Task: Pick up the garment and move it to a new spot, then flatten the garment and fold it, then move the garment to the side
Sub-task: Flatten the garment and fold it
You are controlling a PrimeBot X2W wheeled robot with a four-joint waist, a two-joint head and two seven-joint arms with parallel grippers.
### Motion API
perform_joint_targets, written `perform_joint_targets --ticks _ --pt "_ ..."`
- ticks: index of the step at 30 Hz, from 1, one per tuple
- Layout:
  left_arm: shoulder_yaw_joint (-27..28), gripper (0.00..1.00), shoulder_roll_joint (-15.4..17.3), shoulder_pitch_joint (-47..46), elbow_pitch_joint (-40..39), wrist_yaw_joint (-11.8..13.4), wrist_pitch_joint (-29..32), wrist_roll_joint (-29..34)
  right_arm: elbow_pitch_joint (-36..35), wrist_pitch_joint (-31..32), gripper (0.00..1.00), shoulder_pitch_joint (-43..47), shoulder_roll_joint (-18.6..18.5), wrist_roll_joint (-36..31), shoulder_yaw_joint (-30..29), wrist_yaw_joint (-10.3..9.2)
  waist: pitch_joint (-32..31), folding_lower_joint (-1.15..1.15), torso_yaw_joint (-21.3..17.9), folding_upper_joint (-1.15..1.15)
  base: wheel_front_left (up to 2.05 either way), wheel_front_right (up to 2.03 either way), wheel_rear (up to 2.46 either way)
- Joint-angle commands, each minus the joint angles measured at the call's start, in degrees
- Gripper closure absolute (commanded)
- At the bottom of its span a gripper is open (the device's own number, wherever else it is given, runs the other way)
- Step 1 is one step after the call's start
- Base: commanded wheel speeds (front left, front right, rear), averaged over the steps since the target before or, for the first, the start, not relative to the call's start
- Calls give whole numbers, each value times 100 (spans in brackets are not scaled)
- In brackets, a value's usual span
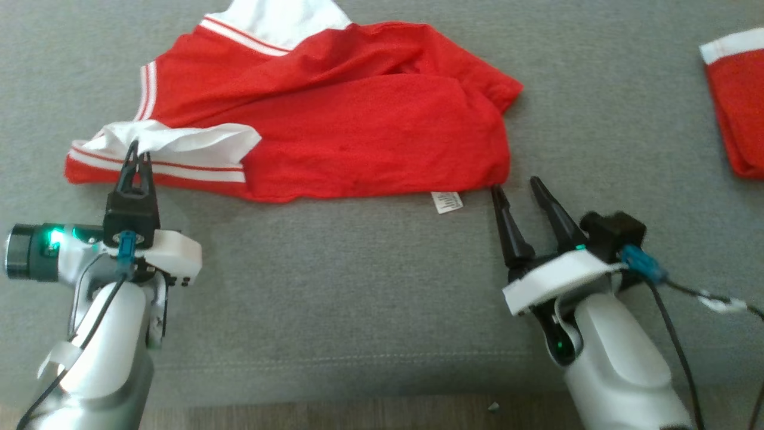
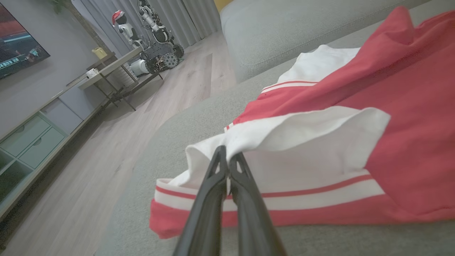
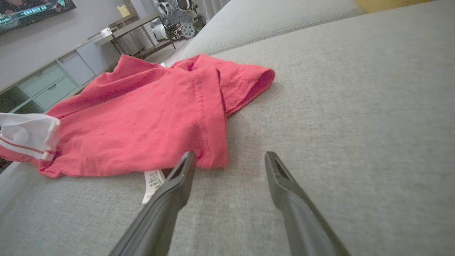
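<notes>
Fabric at the far left comes first. The left tool (image 1: 138, 156), at 8 o'clock in the head view, has its fingers pressed together on a raised fold of the white panel (image 1: 179, 138) at the 9 o'clock end of the garment (image 1: 358, 119). In the left wrist view the white cloth bunches around the tips.

The garment lies crumpled on the grey sofa cushion (image 1: 358, 298), spanning 10 to 1 o'clock of the head view. It is red mesh with white trim, thinly striped red along its left edge and at the top. The red body is doubled over itself in broad creases, and one corner juts out at its 3 o'clock side. A small white tag (image 1: 446, 202) pokes from the lower hem at the garment's 5 o'clock.

Just right of the tag, the right tool (image 1: 514, 184) has its fingers spread wide and points at the hem's lower right corner. I cannot tell whether its left fingertip touches the cloth.

Below the garment, bare cushion runs toward 6 o'clock, past a seam to the front edge and a strip of wood floor (image 1: 358, 412). A wide bare stretch separates the garment from a second red-and-white cloth (image 1: 737, 101) at the view's 3 o'clock edge.
</notes>
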Motion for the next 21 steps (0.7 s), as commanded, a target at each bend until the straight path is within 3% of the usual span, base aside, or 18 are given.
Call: perform_joint_targets --ticks 1,5,6,7,8,10,15,21 --pt "192 100 250 -80 -191 23 -29 -19 -38 -29 0 -146 20 36 164 35 -13 0 84 0 0 0 0" --pt "168 100 273 -30 -272 29 -29 -52 823 -28 0 -565 20 32 402 35 -36 0 209 0 0 0 0" --pt "157 100 270 -16 -285 35 -29 -70 1130 -28 13 -670 20 65 528 35 -38 0 245 0 0 0 0" --pt "157 100 270 -16 -285 35 -29 -70 1130 -28 13 -670 20 65 528 35 -38 0 245 0 0 0 0" --pt "154 100 270 -12 -291 42 -29 -78 1204 -28 29 -717 20 104 570 35 -36 0 254 0 0 0 0" --pt "161 100 275 -4 -315 62 -29 -96 1257 -29 100 -786 20 134 641 35 -34 0 250 0 0 0 0" --pt "158 100 345 39 -433 100 -29 -95 1065 -29 100 -752 20 120 544 35 -156 0 179 0 0 0 0" --pt "149 100 710 121 -1121 134 -29 67 32 -29 100 -433 17 -74 -185 35 -489 0 -31 0 0 0 0"
